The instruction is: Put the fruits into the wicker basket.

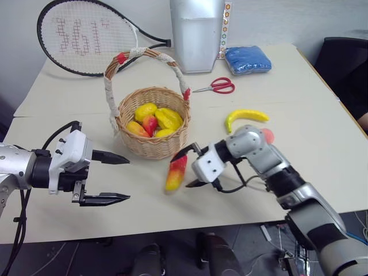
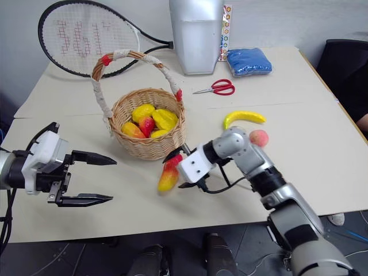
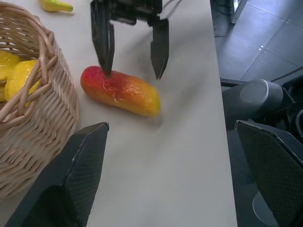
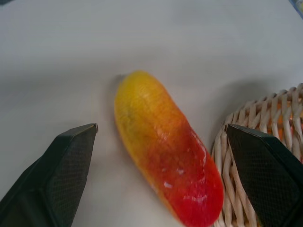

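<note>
Mango-like toy fruit (image 1: 176,171), elongated and shading red to yellow, is lying on the table (image 1: 322,144) just beside the round tan wicker basket (image 1: 150,131). Right gripper (image 1: 187,168) is straddling its red end with jaws spread; closing squarely across the middle looks steadier. Left gripper (image 1: 114,177) is hanging spread and empty nearby.

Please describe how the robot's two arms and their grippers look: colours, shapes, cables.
Both arms are silver-grey metal with black joint sections. The left gripper has a white boxy housing, a black motor body and two slim, pointed black fingers; a black cable loops over its wrist. The right gripper has the same white housing and black fingers, with a thin black cable hanging under it. Seen close, the finger pads are dark with a fine grid texture.
</note>
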Robot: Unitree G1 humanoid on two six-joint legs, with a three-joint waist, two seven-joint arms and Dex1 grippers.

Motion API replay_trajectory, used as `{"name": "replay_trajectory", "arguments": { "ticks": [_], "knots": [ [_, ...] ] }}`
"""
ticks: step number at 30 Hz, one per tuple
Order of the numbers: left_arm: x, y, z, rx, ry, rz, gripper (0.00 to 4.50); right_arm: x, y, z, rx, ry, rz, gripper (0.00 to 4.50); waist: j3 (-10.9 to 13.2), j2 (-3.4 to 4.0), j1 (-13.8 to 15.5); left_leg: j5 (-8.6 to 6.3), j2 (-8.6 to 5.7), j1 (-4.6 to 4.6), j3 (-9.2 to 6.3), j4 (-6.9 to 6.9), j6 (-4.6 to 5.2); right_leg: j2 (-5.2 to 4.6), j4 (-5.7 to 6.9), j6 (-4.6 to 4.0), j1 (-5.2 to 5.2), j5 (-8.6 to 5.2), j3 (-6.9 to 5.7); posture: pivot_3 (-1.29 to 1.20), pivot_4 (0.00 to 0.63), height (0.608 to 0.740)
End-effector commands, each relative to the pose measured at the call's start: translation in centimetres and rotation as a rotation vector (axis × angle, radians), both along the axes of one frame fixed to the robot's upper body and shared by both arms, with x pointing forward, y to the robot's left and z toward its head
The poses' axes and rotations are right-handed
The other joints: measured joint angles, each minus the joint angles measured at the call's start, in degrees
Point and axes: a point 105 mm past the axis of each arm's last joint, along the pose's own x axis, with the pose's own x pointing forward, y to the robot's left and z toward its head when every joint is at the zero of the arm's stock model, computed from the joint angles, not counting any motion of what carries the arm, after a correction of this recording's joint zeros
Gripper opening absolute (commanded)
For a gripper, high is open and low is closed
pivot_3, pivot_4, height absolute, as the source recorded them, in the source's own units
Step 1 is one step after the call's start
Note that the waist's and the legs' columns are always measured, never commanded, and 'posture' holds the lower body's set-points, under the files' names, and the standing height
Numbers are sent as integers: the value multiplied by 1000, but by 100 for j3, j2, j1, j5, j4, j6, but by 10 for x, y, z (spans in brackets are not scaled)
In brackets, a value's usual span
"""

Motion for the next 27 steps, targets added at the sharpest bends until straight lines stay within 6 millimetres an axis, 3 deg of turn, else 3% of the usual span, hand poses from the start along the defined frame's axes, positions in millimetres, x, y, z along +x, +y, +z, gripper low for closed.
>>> {"name": "replay_trajectory", "arguments": {
  "ticks": [1, 2, 5, 9, 12, 17, 20, 23, 25, 27],
  "knots": [
    [-2, -1, 9, -4, -51, 5, 4500, 13, 12, -4, -21, -53, -10, 4456, -1, -1, -4, 0, 4, 1, -1, 1, 0, 0, 0, -1, 1, -1, 1, 0, 150, 740],
    [-2, -1, 10, -7, -57, 9, 4500, 18, 16, -7, -24, -59, -27, 4456, -1, -1, -12, 0, 6, 0, -1, 1, 0, 0, 0, -1, 1, -1, 2, 0, 150, 740],
    [0, 0, 12, -15, -68, 26, 4500, 19, 17, -13, -51, -23, -20, 3826, -1, -1, -42, 0, 22, 0, -1, 1, -1, -1, 1, -3, 1, -2, 8, 0, 150, 740],
    [2, 1, 13, -15, -81, 35, 4500, 13, 12, -11, -43, 31, 2, 2469, -1, -2, -79, 0, 25, -1, -6, 2, -1, -1, 1, -3, 6, -2, 10, 0, 150, 740],
    [6, 2, 15, -35, -97, 46, 4500, 2, 4, -3, 4, 118, 10, 1839, -1, -2, -83, 1, 31, -1, -11, 0, -3, -1, 2, -3, 9, -2, 9, 0, 150, 740],
    [13, 5, 25, -128, -97, 89, 4500, -24, -10, 26, 128, 405, -46, 1766, -1, -2, -64, 2, 37, -5, -17, 0, -5, -22, 16, -3, 11, -1, 8, 0, 150, 740],
    [17, 8, 45, -225, -135, 135, 4500, -33, -6, 69, 315, 589, -112, 1766, -2, -5, -65, 2, 38, -4, -19, 5, -6, -26, 25, -3, 10, -2, 3, 0, 150, 740],
    [17, 8, 52, -255, -146, 153, 4500, -14, 10, 105, 469, 538, -218, 1766, -3, -7, -120, 3, 48, 3, -18, 11, -17, -22, 37, -6, 9, -3, 5, 0, 150, 740],
    [16, 7, 51, -254, -146, 158, 4500, -4, 17, 118, 529, 511, -273, 1766, -3, -7, -113, 4, 48, 14, -13, 8, -26, -22, 35, -22, 5, -12, 4, 0, 150, 740],
    [15, 7, 50, -246, -148, 163, 4500, 20, 30, 131, 584, 404, -364, 1766, -4, -8, -105, 5, 57, 12, -26, 2, -42, -16, 36, -41, 4, -23, 1, 0, 150, 740]
  ]
}}
